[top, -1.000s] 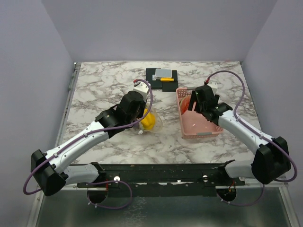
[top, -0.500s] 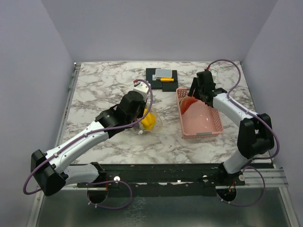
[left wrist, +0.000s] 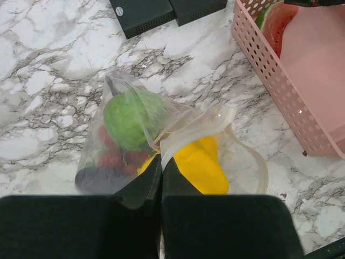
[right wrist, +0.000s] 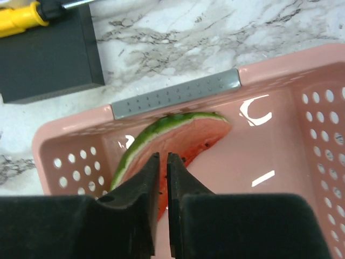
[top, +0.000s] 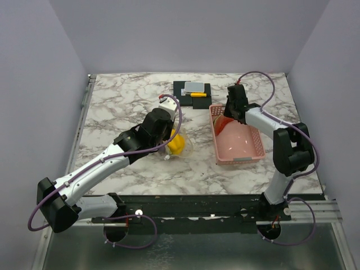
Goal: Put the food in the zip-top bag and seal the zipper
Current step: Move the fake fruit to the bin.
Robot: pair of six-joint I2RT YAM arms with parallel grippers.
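Red-green toy watermelon slice [right wrist: 183, 135] sits just under right claw [right wrist: 160, 156], in pink perforated basket [right wrist: 269, 69], at the end toward desk's far edge. Long axis slants across claw, which is approx. pressed together.

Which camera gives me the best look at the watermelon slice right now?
Right wrist: the watermelon slice shows its green rind and red flesh inside the pink basket. Top external shows only a small red patch; left wrist catches one corner at the frame edge.
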